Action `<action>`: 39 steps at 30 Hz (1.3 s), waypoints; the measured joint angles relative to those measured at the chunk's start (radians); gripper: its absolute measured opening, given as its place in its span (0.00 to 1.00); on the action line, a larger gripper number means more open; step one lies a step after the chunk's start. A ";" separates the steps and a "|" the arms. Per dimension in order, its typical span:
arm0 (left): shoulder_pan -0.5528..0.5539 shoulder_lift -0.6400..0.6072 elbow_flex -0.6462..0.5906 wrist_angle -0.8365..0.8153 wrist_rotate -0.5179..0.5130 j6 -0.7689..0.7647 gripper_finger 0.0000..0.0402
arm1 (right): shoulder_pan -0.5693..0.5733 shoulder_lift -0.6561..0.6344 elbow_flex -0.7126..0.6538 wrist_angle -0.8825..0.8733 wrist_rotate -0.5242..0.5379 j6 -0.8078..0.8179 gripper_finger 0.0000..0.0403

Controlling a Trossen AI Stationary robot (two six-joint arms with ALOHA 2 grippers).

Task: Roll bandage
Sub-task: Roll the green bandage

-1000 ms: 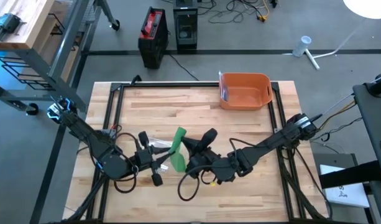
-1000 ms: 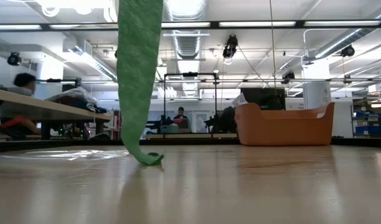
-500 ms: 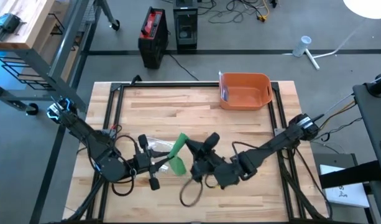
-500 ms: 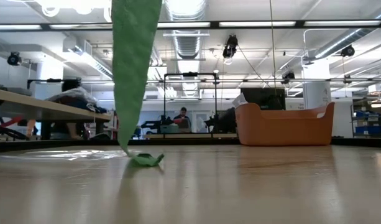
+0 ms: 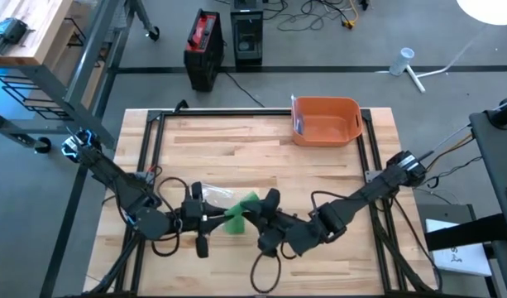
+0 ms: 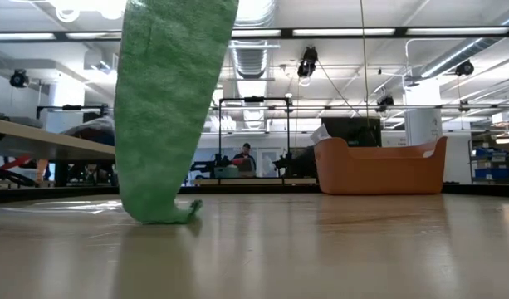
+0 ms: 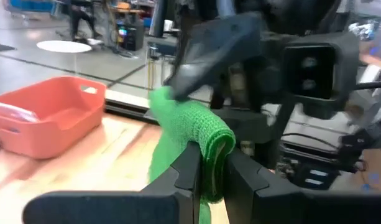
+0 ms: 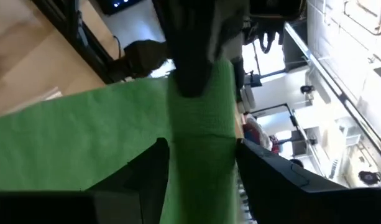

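A green bandage is held up over the table's near middle. Its loose strip hangs down, and its lower end rests crumpled on the wood. My left gripper reaches in level from the table's left and is shut on the bandage's wound upper part. My right gripper comes from the right, facing the left one. It is open, with a finger on either side of the same green wad. My left gripper pinches the bandage's wound, several-layered upper part between its two fingers, level, from the table's left. The wad is lifted clear; the strip hangs slack below it, its end on the table. My right gripper's fingers flank the wad; I cannot tell whether they touch it.
An orange bin stands at the far right of the table and shows in the low view as well. A clear plastic wrapper lies just beyond my left gripper. Black frame rails run along the table's edges.
Both grippers have rolled about their own axes. My right gripper has moved toward the near edge and a little left. The bandage's upper part, which stretched toward the far edge, is now bunched between the grippers. The hanging strip has turned broadside, and its end has slid along the table.
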 joint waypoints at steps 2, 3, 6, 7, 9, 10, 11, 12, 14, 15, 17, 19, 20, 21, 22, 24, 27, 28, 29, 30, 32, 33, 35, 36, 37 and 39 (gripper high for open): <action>0.000 0.000 0.000 -0.006 0.007 -0.014 0.09 | -0.011 0.000 0.000 0.000 -0.014 0.001 0.44; 0.000 -0.001 0.000 -0.006 0.022 -0.020 0.09 | -0.013 0.001 0.000 0.000 -0.017 0.003 0.43; 0.000 0.000 0.000 -0.003 0.045 -0.030 0.09 | -0.020 0.002 0.000 -0.001 -0.039 0.001 0.40; 0.000 0.000 0.000 -0.003 0.043 -0.033 0.09 | -0.023 0.002 0.000 0.000 -0.042 0.001 0.38; 0.000 -0.001 0.000 -0.007 0.039 -0.036 0.09 | -0.023 0.002 0.000 -0.005 -0.041 0.002 0.36; 0.000 -0.001 0.000 -0.007 0.039 -0.035 0.09 | -0.023 0.002 0.000 -0.008 -0.038 0.007 0.34; 0.000 -0.003 0.000 -0.009 0.039 -0.031 0.09 | -0.022 0.002 0.000 -0.009 -0.036 0.014 0.32; 0.000 -0.005 0.000 -0.012 0.037 -0.028 0.09 | -0.019 0.002 0.000 -0.010 -0.027 0.021 0.30; 0.000 -0.008 0.000 -0.013 0.031 -0.024 0.09 | -0.011 0.002 0.000 -0.025 0.015 0.027 0.27; 0.001 -0.009 0.000 -0.014 0.030 -0.023 0.09 | -0.008 0.002 0.000 -0.033 0.035 0.028 0.26; 0.002 -0.012 0.000 -0.022 0.031 -0.022 0.09 | -0.001 0.002 0.000 -0.056 0.064 0.038 0.23; 0.002 -0.013 0.000 -0.028 0.030 -0.021 0.09 | 0.003 0.001 0.001 -0.090 0.082 0.067 0.23; 0.002 -0.013 0.000 -0.030 0.030 -0.021 0.09 | 0.006 -0.003 0.001 -0.109 0.083 0.087 0.23; 0.002 -0.013 0.000 -0.030 0.030 -0.021 0.09 | 0.007 -0.007 0.002 -0.131 0.087 0.099 0.23; 0.002 -0.013 0.000 -0.032 0.030 -0.021 0.09 | 0.008 -0.011 0.002 -0.151 0.094 0.115 0.24; -0.003 -0.019 0.000 -0.037 0.036 -0.021 0.09 | 0.010 -0.028 -0.002 -0.217 0.144 0.143 0.26; -0.013 -0.025 0.000 -0.035 0.050 -0.020 0.09 | 0.007 -0.055 0.001 -0.282 0.151 0.215 0.29; -0.013 -0.026 0.000 -0.036 0.048 -0.019 0.09 | 0.007 -0.066 0.000 -0.311 0.151 0.247 0.30; -0.014 -0.026 0.000 -0.037 0.043 -0.014 0.09 | 0.008 -0.073 0.000 -0.329 0.139 0.280 0.31; -0.014 -0.026 0.000 -0.038 0.034 -0.011 0.09 | 0.008 -0.078 0.000 -0.338 0.128 0.312 0.31; -0.016 -0.028 0.000 -0.034 0.034 0.014 0.09 | 0.008 -0.088 0.000 -0.339 0.114 0.352 0.31; -0.017 -0.028 0.000 -0.034 0.036 0.039 0.09 | 0.008 -0.094 0.000 -0.341 0.099 0.360 0.31; -0.016 -0.028 0.000 -0.034 0.038 0.110 0.09 | 0.007 -0.100 0.000 -0.341 0.055 0.375 0.29; -0.016 -0.027 0.000 -0.032 0.037 0.149 0.09 | 0.006 -0.101 0.000 -0.340 0.035 0.381 0.28; -0.014 -0.026 0.000 -0.029 0.031 0.201 0.09 | 0.004 -0.101 0.000 -0.342 0.017 0.390 0.27; -0.013 -0.026 0.000 -0.018 0.004 0.329 0.11 | -0.005 -0.101 0.000 -0.342 -0.012 0.429 0.26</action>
